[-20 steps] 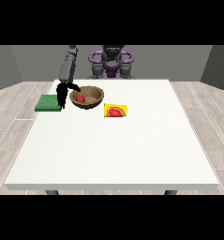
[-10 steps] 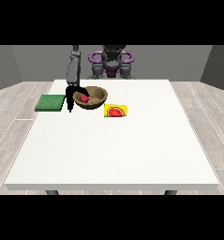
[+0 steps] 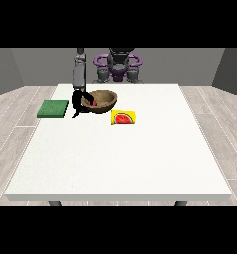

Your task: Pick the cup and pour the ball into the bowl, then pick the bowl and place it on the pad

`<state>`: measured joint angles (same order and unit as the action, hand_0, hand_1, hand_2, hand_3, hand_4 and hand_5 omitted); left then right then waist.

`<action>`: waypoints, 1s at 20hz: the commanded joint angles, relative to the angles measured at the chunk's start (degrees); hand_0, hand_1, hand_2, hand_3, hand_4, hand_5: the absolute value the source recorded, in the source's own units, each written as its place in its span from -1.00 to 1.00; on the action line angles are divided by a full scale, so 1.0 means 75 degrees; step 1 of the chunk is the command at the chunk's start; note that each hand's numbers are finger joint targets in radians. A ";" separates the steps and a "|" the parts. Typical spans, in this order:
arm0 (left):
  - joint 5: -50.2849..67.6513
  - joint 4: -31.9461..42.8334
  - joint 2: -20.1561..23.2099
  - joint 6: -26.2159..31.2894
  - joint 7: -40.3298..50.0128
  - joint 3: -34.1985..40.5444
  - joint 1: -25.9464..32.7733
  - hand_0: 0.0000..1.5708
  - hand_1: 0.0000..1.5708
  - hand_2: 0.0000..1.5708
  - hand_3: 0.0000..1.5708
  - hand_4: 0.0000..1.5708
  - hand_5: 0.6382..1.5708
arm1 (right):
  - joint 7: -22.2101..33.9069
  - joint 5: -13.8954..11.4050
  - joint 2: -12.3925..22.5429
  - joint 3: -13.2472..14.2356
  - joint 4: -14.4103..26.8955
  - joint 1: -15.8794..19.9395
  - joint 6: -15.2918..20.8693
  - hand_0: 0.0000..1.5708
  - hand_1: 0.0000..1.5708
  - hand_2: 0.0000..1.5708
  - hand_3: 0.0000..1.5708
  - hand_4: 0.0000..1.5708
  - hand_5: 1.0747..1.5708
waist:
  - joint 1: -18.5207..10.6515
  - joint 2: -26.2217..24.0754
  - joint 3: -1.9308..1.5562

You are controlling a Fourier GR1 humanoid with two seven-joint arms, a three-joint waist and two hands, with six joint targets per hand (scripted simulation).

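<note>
Bright even light; faint soft shadows; no glare.

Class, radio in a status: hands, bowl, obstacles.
Hand at view's left at the bowl rim. Ball inside. Green pad bare; nothing between.

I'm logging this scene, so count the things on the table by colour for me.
Brown: 1, the bowl
Red: 1, the ball inside it
Green: 1, the pad
Yellow: 1, the cup with a watermelon picture
Total: 4
The cup shows in the front view.
</note>
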<state>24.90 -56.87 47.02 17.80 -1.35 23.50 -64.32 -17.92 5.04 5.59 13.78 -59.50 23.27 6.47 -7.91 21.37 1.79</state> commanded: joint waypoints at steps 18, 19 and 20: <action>-0.0025 0.1728 0.1088 0.0873 -0.1219 0.0793 0.1309 -1.00 -1.00 -1.00 -1.00 -1.00 0.93 | 0.3428 -0.0819 0.2709 -0.0065 -0.0343 0.0637 -0.0888 1.00 1.00 1.00 1.00 0.65 0.79 | 0.1068 -0.0327 -0.0248; -0.0228 0.1685 0.0699 0.0713 -0.1760 0.0706 0.1774 -1.00 -1.00 -1.00 -1.00 -1.00 0.93 | 0.3488 -0.0826 0.2601 -0.0106 -0.0407 0.0539 -0.0841 1.00 1.00 1.00 1.00 0.65 0.77 | 0.1139 -0.0430 -0.0242; -0.0043 0.1840 0.1355 0.0724 -0.1335 0.0912 0.1066 -1.00 -1.00 -1.00 -1.00 -1.00 0.93 | 0.3127 -0.0903 0.2643 -0.0103 -0.0303 0.0856 -0.0808 1.00 1.00 1.00 1.00 0.66 0.83 | 0.1303 0.0059 -0.0246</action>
<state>24.00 -43.07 54.48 23.52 -11.23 29.16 -54.83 10.50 -1.74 22.45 11.36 -64.86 28.65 2.55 0.66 18.53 0.04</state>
